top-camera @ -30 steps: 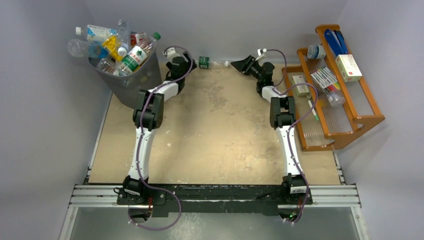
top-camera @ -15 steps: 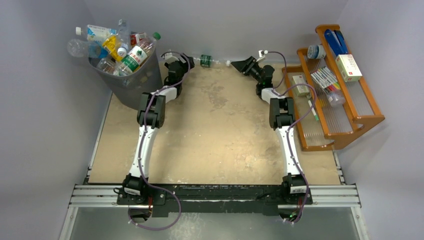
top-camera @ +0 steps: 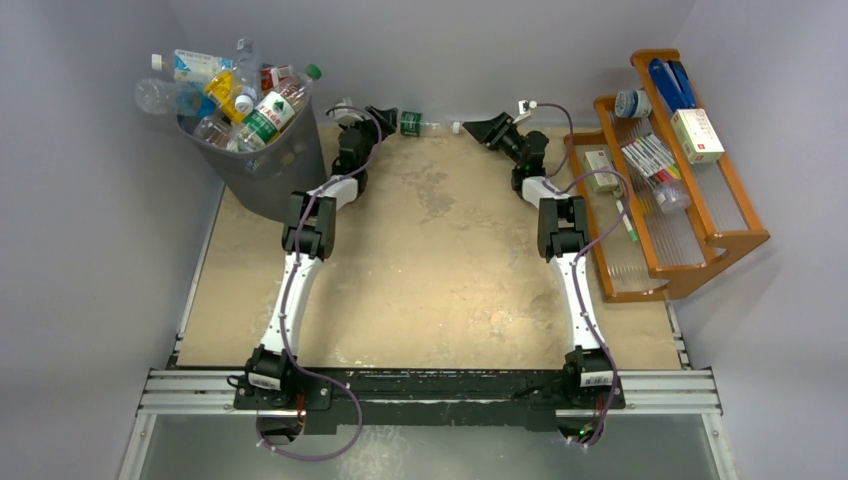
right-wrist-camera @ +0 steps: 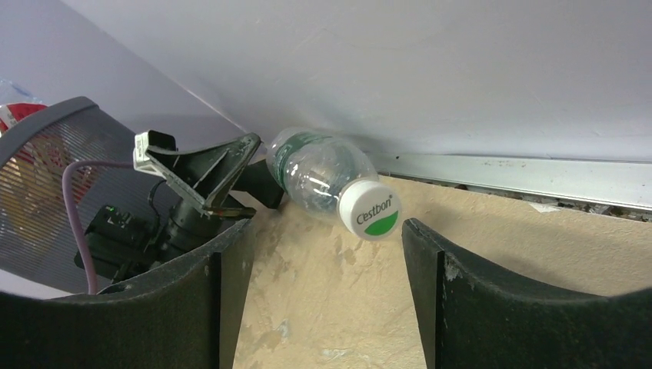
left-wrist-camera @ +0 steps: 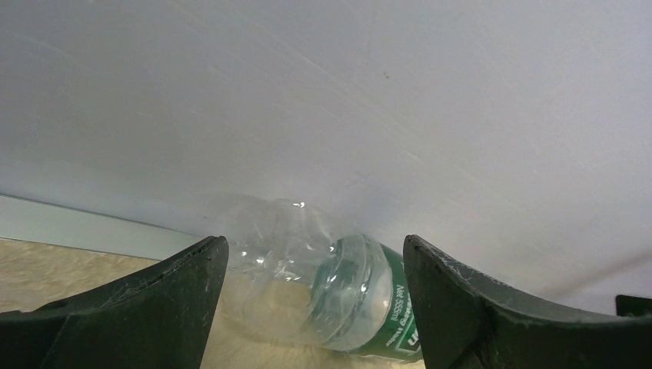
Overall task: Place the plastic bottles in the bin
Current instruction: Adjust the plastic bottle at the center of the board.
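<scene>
The left pincer (top-camera: 390,117) has advanced along the far edge of the tabletop (top-camera: 430,260) and now stands open astride the green-labelled bottle (top-camera: 420,123), not yet gripping it, while the right pincer (top-camera: 478,127) waits open by the cap; the heaped bin (top-camera: 265,170) stands at the far-left corner.

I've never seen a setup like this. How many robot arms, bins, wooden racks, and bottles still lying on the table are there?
Robot arms: 2 (left arm, right arm)
Bin: 1
Wooden rack: 1
Bottle on the table: 1
Total: 5
</scene>
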`<state>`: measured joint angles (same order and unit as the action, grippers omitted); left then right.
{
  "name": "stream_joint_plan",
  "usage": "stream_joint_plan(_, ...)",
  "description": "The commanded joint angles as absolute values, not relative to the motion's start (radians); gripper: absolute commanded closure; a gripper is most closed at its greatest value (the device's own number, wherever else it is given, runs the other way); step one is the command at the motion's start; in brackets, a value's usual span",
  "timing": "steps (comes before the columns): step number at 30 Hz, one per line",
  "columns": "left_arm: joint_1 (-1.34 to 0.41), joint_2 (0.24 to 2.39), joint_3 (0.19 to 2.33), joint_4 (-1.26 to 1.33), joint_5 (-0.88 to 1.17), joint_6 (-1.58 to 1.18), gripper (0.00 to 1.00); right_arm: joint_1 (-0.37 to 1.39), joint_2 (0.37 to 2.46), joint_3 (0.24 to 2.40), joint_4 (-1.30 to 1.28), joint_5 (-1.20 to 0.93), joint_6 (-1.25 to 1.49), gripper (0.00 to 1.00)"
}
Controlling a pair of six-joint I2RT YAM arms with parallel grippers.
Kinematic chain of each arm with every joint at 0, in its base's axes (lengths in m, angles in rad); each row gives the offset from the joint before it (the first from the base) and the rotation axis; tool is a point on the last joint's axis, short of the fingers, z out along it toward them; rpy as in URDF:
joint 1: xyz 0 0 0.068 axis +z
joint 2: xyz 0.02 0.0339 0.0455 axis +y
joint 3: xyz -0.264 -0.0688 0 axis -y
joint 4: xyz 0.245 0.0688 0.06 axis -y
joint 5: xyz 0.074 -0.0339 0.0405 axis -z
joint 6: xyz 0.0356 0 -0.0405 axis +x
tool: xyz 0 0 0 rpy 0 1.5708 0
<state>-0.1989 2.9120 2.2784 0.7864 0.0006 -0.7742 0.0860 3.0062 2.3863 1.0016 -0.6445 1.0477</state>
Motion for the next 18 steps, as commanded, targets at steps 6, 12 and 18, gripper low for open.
stream_joint_plan(6,-0.231,2.856,2.146,0.905,0.081,-0.835,0.17,0.107,3.036,2.418,1.020,-0.640,1.048,0.28)
stream_joint_plan(12,-0.251,2.817,2.094,0.921,0.110,-0.826,0.18,0.107,3.037,2.418,1.023,-0.641,1.050,0.28)
stream_joint_plan(18,-0.266,2.772,2.017,0.964,0.129,-0.834,0.19,0.110,3.030,2.402,1.037,-0.644,1.055,0.30)
